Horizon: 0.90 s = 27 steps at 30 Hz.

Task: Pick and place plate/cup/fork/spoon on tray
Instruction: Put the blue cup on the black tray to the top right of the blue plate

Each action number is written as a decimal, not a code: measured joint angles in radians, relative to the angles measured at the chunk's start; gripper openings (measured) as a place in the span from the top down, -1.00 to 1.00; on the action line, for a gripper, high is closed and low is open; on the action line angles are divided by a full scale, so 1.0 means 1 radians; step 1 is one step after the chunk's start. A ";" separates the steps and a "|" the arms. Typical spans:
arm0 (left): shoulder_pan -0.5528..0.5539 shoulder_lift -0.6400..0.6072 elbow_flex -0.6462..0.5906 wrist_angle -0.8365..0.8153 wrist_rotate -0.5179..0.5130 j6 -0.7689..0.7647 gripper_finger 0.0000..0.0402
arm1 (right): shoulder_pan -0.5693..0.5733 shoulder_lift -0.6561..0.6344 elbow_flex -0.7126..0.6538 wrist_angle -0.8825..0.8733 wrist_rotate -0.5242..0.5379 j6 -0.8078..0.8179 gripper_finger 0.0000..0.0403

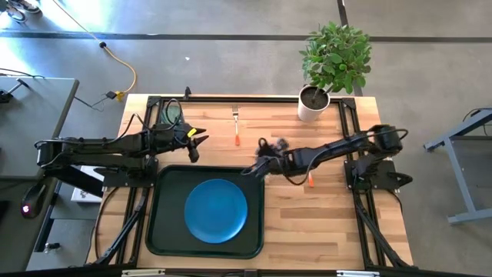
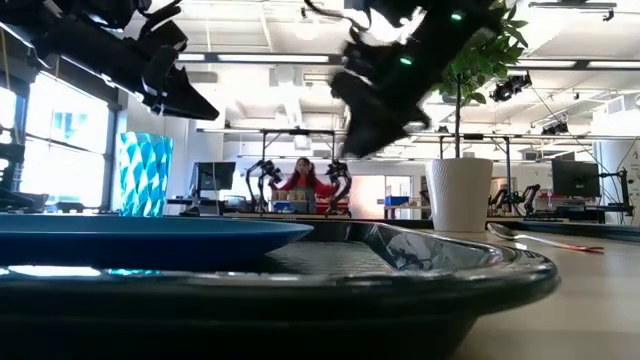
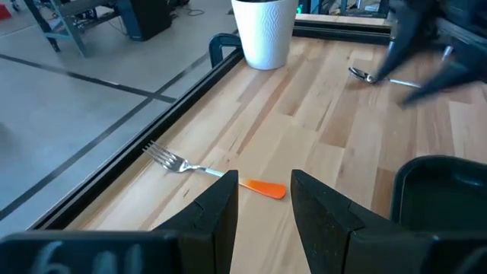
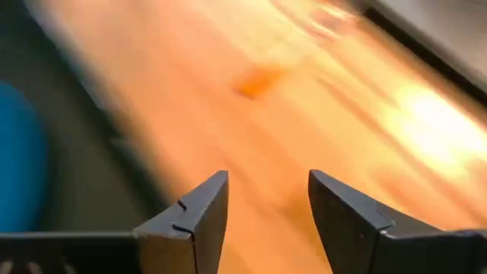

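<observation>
Beyond tray point(image 1: 157, 231), fork point(image 1: 237, 125) lay on wood, long axis running away from it, tines far, handle near. Left gripper point(image 1: 197, 143) nearer, just beside, fingers apart. Right gripper point(image 1: 254, 167) hovered at tray corner, fingers apart. Plate point(image 1: 216, 210) sat on tray.

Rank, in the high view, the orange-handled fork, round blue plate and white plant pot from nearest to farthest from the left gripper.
From the left gripper:
1. Orange-handled fork, just right of it on bare wood.
2. Round blue plate, on the dark tray below it.
3. White plant pot, at the far right edge.
</observation>
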 joint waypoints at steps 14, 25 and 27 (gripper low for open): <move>-0.005 0.000 0.000 -0.125 0.032 -0.119 0.44 | -0.082 -0.116 -0.264 -0.501 -0.209 0.520 0.14; -0.005 0.000 -0.001 -0.157 -0.148 -0.086 0.44 | -0.236 -0.118 -0.226 0.119 -0.258 0.050 0.14; -0.005 0.000 0.002 -0.134 -0.149 -0.087 0.44 | -0.256 -0.118 -0.225 0.302 -0.338 -0.065 0.14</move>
